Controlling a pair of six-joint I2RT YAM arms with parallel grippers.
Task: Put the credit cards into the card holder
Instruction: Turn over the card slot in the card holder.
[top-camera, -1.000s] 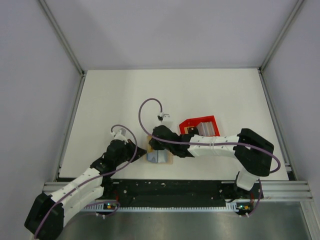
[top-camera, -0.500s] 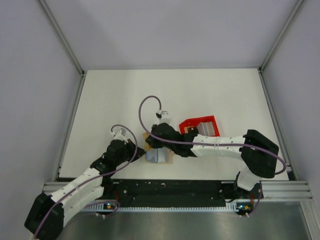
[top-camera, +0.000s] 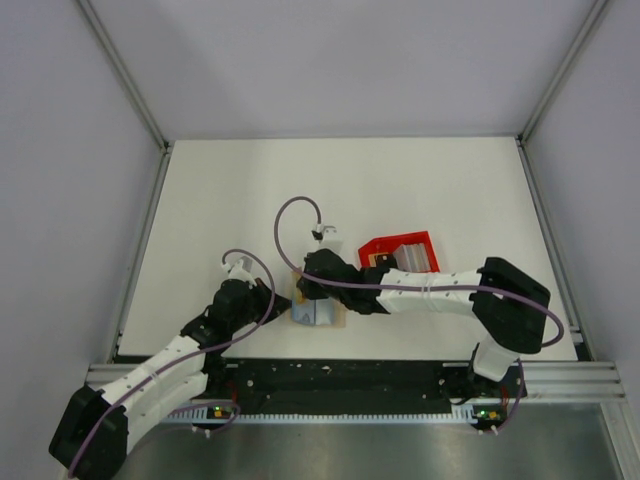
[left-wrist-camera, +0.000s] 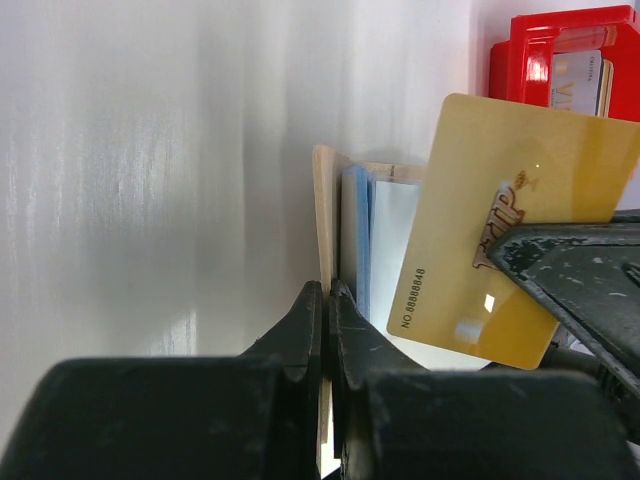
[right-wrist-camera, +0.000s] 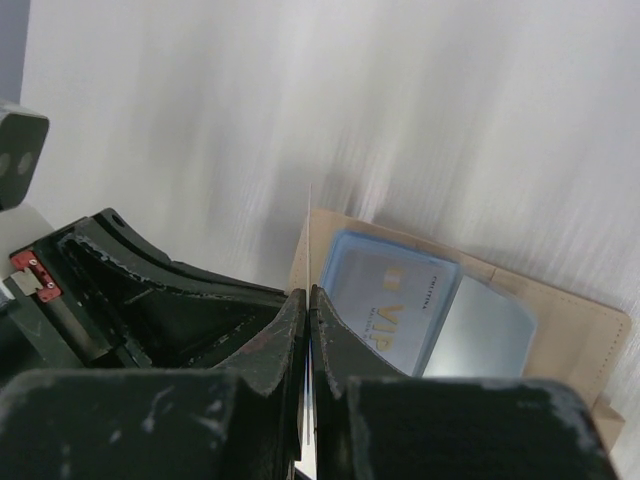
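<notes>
Surface: a bare white table (top-camera: 230, 200) boxed in by pale walls, both arms reaching in from its near edge.
Right jaws: the right gripper (right-wrist-camera: 307, 298) is clenched on the gold card (left-wrist-camera: 520, 220), which shows as a thin edge-on line in its own wrist view.
Left jaws: the left gripper (left-wrist-camera: 326, 292) is pinched tight on the beige edge of the card holder (top-camera: 318, 313), pinning it.
Card holder: lies open on the table between the two grippers; a blue card (right-wrist-camera: 390, 300) and a silver card (right-wrist-camera: 480, 325) sit in its pockets.
Gold card, place: tilted over the pockets; whether its lower corner is touching them cannot be told.
Red tray (top-camera: 400, 252): just beyond the holder, with more cards (left-wrist-camera: 585, 80) inside.
Handling: the card looks light, stiff and slick, so an edge grip that leaves the leading end free seems best. The holder looks soft and likely to slide or buckle unless held by its rim.
</notes>
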